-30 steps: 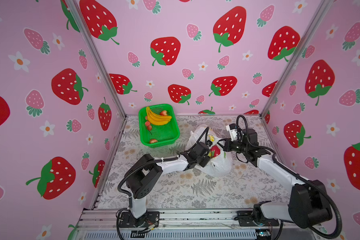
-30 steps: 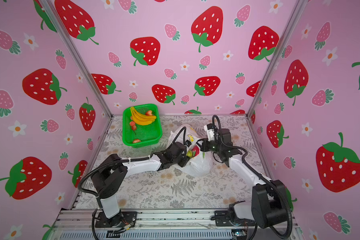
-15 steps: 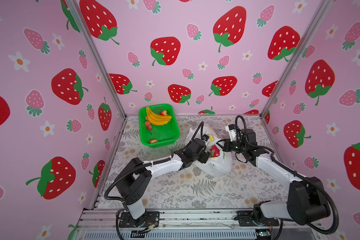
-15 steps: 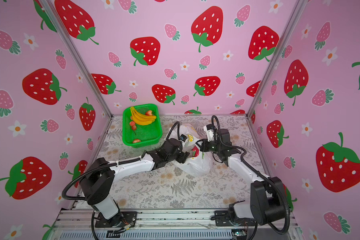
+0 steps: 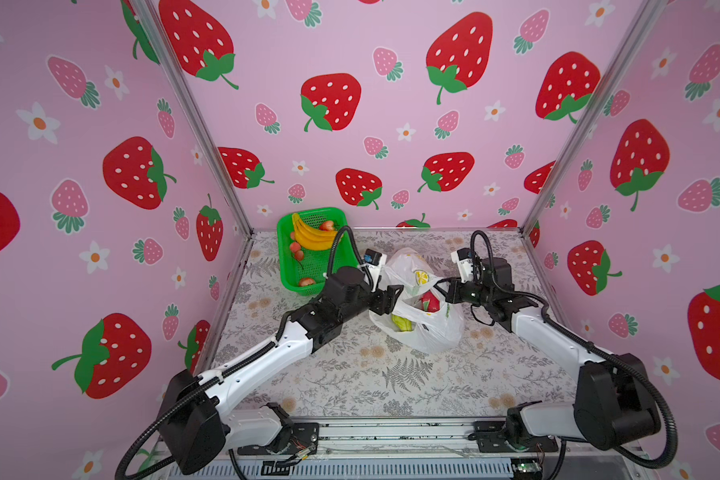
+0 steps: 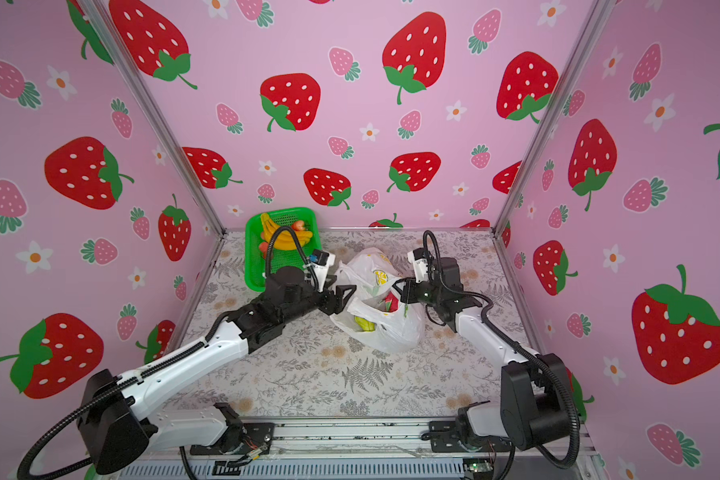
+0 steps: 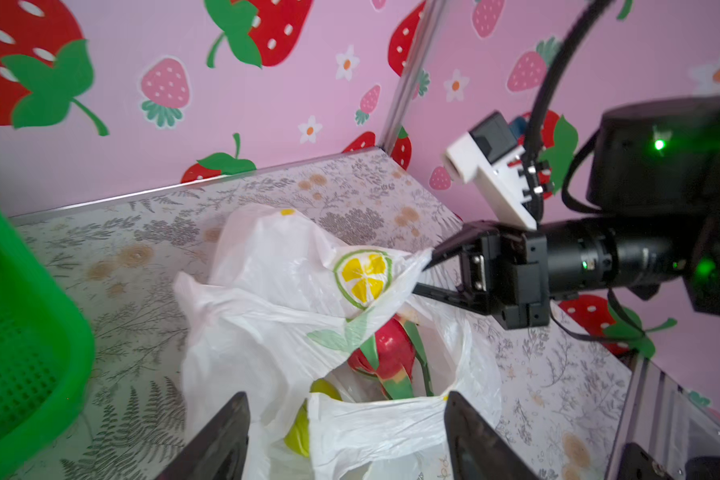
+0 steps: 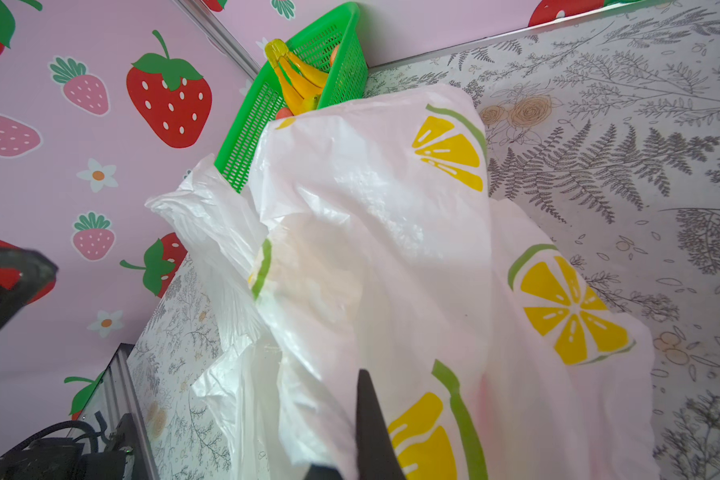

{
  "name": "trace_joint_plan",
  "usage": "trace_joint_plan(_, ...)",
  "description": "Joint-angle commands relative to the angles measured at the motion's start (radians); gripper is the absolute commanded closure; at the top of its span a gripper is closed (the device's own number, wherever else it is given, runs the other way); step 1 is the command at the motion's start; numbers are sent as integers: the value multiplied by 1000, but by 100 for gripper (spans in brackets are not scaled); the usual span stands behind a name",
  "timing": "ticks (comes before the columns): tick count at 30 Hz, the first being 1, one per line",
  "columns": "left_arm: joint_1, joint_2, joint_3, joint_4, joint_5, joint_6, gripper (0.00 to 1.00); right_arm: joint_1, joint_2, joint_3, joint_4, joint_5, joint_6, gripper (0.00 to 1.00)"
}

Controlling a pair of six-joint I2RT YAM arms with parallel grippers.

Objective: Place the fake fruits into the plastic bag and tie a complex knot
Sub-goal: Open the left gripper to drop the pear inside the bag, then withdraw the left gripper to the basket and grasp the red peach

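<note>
**Fake fruits: left tool clear of the bag mouth, more left in the basket**

Change: a second ago the left tool (image 5: 391, 297) sat over the mouth of the plastic bag (image 5: 429, 332). Now it stands back at the bag's left edge, centre of both top views. In the left wrist view its fingers (image 7: 225, 432) are wide apart, with nothing between them but the bag's near rim below. Reading: a drop is done and the arm is pulling out, probably for the next fruit.

Right tool (image 7: 429, 266) is unchanged. Its jaws are closed on a fold of the bag's rim, lifting it so the mouth stays open.

Location: the bag lies on the surface (image 5: 350, 374), centre of the frame, just right of the green basket (image 5: 282, 249).
- In the bag: dragon fruit (image 7: 387, 349) and a green fruit (image 7: 300, 432).
- In the basket, upper centre-left: banana bunch (image 5: 312, 237) and small red fruits (image 5: 296, 248).

Loading is unfinished and tying has not begun.

Materials:
- Bag: thin translucent white film, crinkled, slumping where unsupported, printed with lemon slices.
- Dragon fruit: glossy pink-red, ovoid, with curling green scales.
- Green fruit: elongated, with lengthwise ridges.
- Bananas: curved, hard-looking yellow plastic.
- Basket: rigid, rectangular, with perforated walls.
</note>
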Motion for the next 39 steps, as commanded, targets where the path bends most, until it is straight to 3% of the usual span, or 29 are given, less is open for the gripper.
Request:
trace_joint_plan(1,151,4,6,-110,-57,-107,25,3,16,27,19,-7,-21,98)
trace_joint_plan(7,421,176,175,-319,-82,-58,25,3,28,21,28,-21,-31,98)
trace_joint_plan(14,565,467,400,-492,-60,25,24,3,29,14,31,-17,-47,98)
trace_joint_plan(25,581,863,796,-791,-125,128,22,3,1,-6,29,-6,-61,98)
trace_joint_plan(33,577,933,822,-839,-147,130,22,3,-2,-17,31,-2,-64,98)
trace_joint_plan(39,573,973,831,-841,-97,130,24,3,-1,-20,34,-1,-61,98)
